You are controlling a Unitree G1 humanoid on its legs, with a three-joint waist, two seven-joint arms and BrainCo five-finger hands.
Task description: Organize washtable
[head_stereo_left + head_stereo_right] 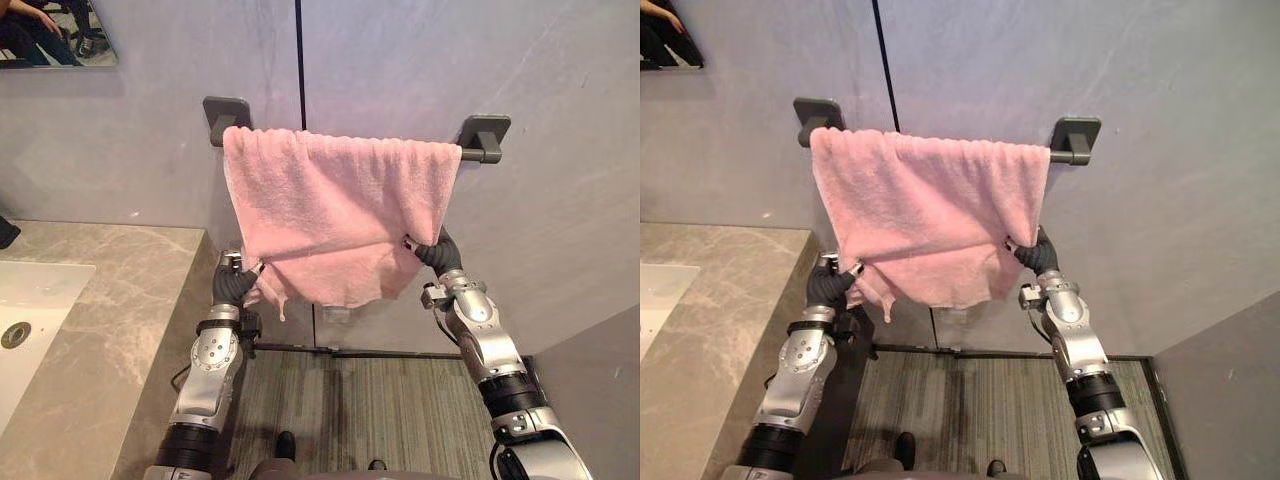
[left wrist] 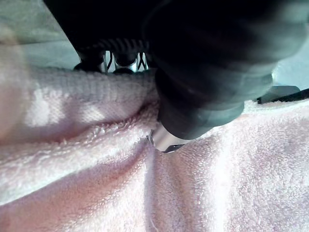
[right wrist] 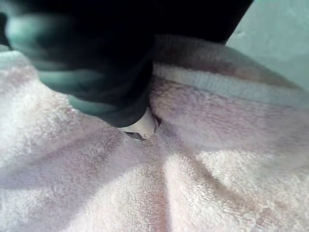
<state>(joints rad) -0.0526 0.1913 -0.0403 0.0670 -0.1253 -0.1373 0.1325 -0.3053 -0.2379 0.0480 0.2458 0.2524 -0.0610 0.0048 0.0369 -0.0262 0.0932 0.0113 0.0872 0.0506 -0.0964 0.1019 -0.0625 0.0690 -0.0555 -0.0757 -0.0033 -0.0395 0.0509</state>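
Note:
A pink towel hangs over a dark towel bar on the grey wall, spread wide, with its lower edge bunched and uneven. My left hand pinches the towel's lower left corner. My right hand pinches the lower right edge, slightly higher. In the left wrist view the dark thumb presses into puckered pink cloth. In the right wrist view the thumb likewise digs into the towel, with folds radiating from the pinch.
A beige marble counter with a white sink lies at the left, close to my left arm. A mirror corner shows at the upper left. Striped grey floor lies below the towel.

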